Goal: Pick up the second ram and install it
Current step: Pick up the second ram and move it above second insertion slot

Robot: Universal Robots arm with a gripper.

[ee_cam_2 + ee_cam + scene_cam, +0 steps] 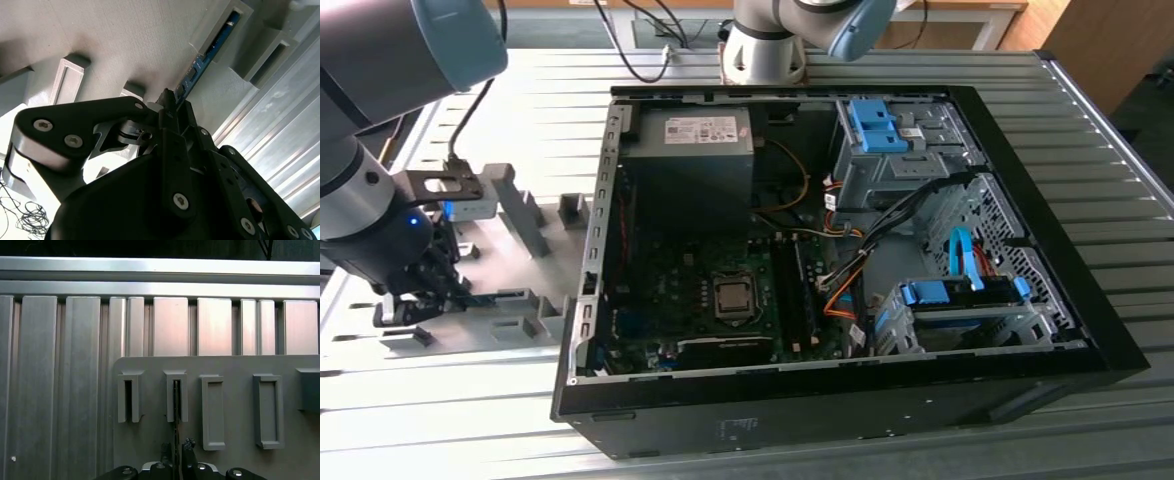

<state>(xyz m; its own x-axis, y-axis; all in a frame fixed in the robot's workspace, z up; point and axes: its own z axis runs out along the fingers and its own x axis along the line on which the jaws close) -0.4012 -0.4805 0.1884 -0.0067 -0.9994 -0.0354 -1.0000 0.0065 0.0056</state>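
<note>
Weighing the risks first: what could be spoiled from here?

The second ram [206, 54] is stood on edge in a slot of the grey fixture [150, 450]. If it were drawn out at a tilt, it could be jammed against the slot walls or bent. A hold taken too near one end could also let it be swung, or dropped short of the computer case [854, 415].

And how is the stick placed relative to the jaws?

In both wrist views it is seen running in between the jaws of the gripper [177, 447], one jaw on each flat side. The part that shows reaches away from them into the slot. Whether it is clamped or merely straddled cannot be told — the contact itself is hidden.

Where is all this set on the desk [454, 420]?

The fixture is laid at the exterior view's left, just beside the case. The gripper is held low over the fixture's near left part — well apart from the motherboard [667, 290], where the stick is to be seated.
</note>
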